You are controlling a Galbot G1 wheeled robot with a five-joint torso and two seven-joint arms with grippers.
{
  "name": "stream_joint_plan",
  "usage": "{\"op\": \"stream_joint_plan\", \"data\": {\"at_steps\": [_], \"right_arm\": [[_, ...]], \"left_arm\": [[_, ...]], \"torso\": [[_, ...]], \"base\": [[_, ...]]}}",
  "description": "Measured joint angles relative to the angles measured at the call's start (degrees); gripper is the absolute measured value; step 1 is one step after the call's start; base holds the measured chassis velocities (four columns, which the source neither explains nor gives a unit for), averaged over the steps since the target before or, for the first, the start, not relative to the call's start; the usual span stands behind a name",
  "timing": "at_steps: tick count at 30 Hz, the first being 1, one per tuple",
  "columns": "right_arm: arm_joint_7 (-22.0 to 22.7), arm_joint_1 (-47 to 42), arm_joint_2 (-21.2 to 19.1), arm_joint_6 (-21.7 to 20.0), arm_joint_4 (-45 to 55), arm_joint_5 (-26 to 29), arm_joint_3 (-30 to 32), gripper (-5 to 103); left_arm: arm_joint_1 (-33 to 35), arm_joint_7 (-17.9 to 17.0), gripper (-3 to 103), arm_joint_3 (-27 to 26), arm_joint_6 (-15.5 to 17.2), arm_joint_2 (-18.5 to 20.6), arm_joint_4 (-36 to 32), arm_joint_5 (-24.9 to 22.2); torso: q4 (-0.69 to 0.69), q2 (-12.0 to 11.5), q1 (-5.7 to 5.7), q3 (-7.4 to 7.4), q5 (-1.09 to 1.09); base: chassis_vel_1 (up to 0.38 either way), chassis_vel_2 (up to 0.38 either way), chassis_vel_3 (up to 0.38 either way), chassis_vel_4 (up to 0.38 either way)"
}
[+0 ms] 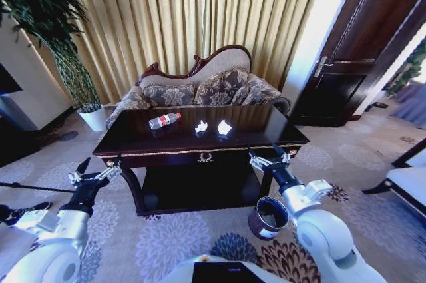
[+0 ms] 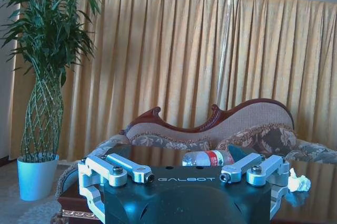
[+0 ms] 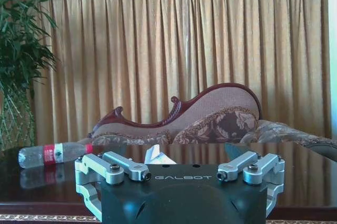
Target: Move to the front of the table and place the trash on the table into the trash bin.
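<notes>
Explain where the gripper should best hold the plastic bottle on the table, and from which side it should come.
Grip the bottle across its mid-body, near the red label, coming down from above. It lies on its side on the table, so its round body is likely easiest to pinch there.

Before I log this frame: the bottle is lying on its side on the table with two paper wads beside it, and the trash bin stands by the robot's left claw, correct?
Not quite: the head view shows the trash bin beside the right claw, not the left. The bottle does lie on the table near both paper wads.

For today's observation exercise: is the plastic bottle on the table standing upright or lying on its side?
Lying on its side. The bottle rests lengthwise on the table, its red cap pointing sideways toward the paper wads.
</notes>
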Motion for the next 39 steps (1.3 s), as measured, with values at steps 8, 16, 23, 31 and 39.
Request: {"op": "stream_joint_plan", "data": {"at_steps": [8,16,23,31,39], "right_arm": [[0.02,0.68,0.13,0.00,-1.22,-1.13,-0.09,100],[0.02,1.07,0.28,0.06,-1.61,-1.15,-0.63,100],[-0.07,1.32,-0.04,0.25,-1.61,-0.98,-0.66,100],[-0.15,1.05,-0.04,0.30,-1.37,-1.04,-1.27,100],[-0.26,1.27,-1.48,0.32,-1.42,-0.89,-2.28,100]], "left_arm": [[-0.05,0.02,100,-0.12,0.11,0.15,0.00,0.30],[0.01,0.05,100,-0.11,0.19,0.04,0.00,0.38],[-0.03,0.05,100,-0.12,0.06,-0.15,0.00,0.40],[0.11,0.06,100,-0.03,-0.18,-0.42,0.00,0.47],[0.17,0.06,100,0.04,-0.20,-0.47,0.00,0.51]], "torso": [[0.00,0.00,0.00,0.00,-0.01],[0.00,-0.01,0.01,0.01,0.00],[0.00,-0.02,0.02,0.01,0.00],[0.00,-0.01,0.01,0.01,0.00],[0.00,-0.01,0.02,0.01,0.00]], "base": [[-0.051,0.049,0.039,-0.050],[-0.101,0.100,0.113,-0.097],[-0.083,0.098,0.094,-0.089],[-0.063,0.065,0.059,-0.069],[-0.023,0.021,0.020,-0.018]]}}
